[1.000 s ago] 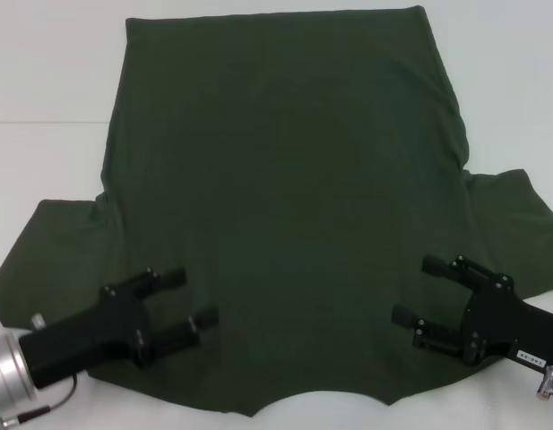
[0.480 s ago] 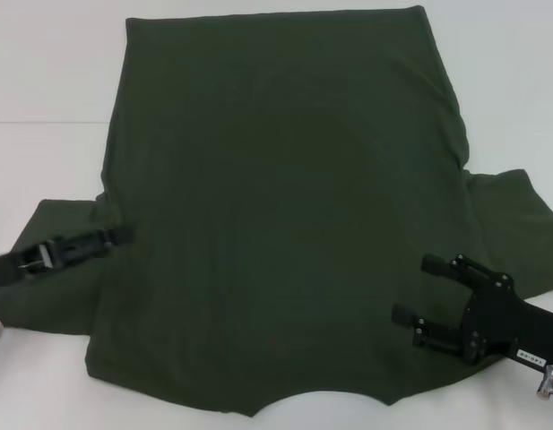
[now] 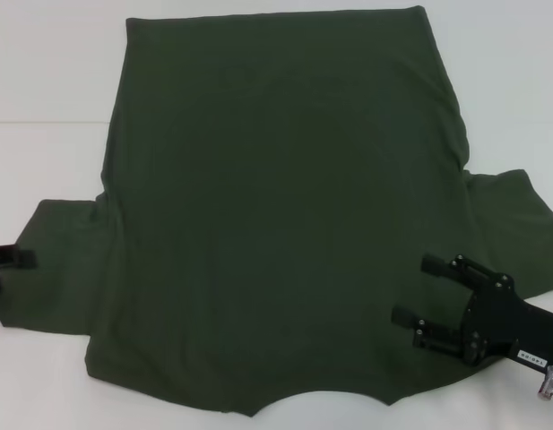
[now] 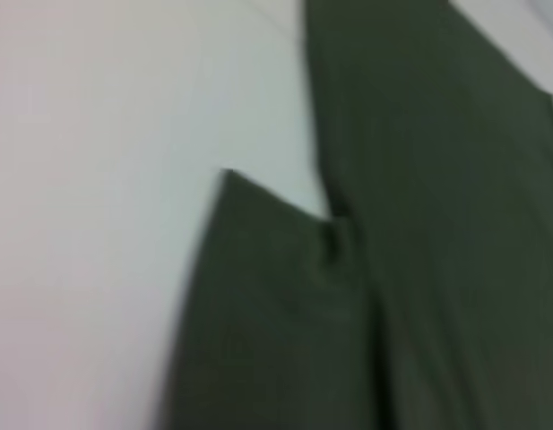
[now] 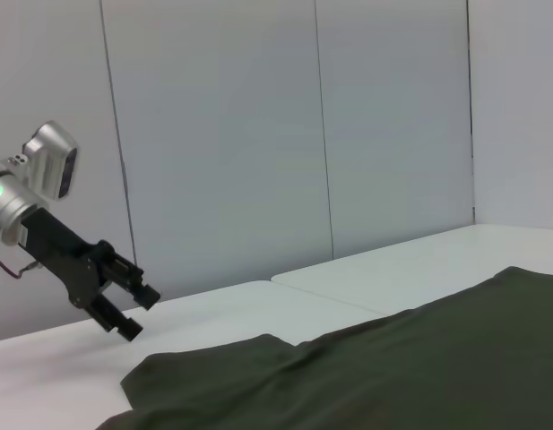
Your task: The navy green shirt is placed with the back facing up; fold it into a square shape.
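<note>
Here, navy green shirt [image 3: 285,206] flat on white table [image 3: 43,81], right gripper [image 3: 418,288] spread wide over its near right corner, small white label unreadable, left gripper [image 5: 133,309] parted, raised beside left sleeve.

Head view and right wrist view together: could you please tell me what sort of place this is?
Probably a lab test bench: a bare white table, plain grey wall panels, and only a dark olive-green knit T-shirt spread flat.

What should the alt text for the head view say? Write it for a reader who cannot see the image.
A large navy green shirt lies spread flat on a white table. The open right gripper hovers over its near right corner, while the left gripper sits at the picture's left edge by the left sleeve.
</note>
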Controlling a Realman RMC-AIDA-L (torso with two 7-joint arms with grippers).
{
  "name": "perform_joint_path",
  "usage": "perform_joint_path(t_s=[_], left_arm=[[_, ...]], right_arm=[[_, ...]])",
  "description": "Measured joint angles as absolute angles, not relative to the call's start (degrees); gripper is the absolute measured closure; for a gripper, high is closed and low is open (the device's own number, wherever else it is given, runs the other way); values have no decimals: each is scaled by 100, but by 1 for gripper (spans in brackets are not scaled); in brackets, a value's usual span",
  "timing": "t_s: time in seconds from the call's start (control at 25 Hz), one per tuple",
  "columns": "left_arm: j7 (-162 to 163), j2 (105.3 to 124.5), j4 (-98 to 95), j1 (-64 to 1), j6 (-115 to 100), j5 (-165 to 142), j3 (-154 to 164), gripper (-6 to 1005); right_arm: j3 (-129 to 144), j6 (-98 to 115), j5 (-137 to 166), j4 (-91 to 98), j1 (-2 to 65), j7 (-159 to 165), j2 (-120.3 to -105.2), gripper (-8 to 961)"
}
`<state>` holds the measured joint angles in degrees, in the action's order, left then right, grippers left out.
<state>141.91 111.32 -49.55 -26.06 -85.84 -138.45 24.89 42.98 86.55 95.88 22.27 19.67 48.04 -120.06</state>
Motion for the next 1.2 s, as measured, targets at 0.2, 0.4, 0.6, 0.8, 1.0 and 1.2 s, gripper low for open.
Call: perform_joint_path(t_s=[0.2,0.4,0.6,0.8,1.0,1.2], left_arm=[[14346,11000,-4654,-2615,-8247,-14006,2486,172],[14360,10926,-4303,-2640,-7872,-14092,2490,172],[14354,10920,-4133,-2680,-7651,-14098,2498,172],[14327,10917,-3952,-2724,-7433,-14102,2531,171],[14324,10916,-3860,-2724,-7318,-14116,2561,171],[14322,10915,-3838,-2726,-7255,-14162,2562,171]], right_arm=[[4298,8658,9589,2232,1973,4811,-12006,68],[4298,8658,9589,2239,1971,4814,-12006,69],[4298,8658,9589,2241,1969,4816,-12005,69],[4298,8657,9588,2241,1969,4816,-12005,69],[4298,8657,9581,2241,1968,4816,-12006,69],[4298,8657,9579,2248,1969,4816,-12006,69]])
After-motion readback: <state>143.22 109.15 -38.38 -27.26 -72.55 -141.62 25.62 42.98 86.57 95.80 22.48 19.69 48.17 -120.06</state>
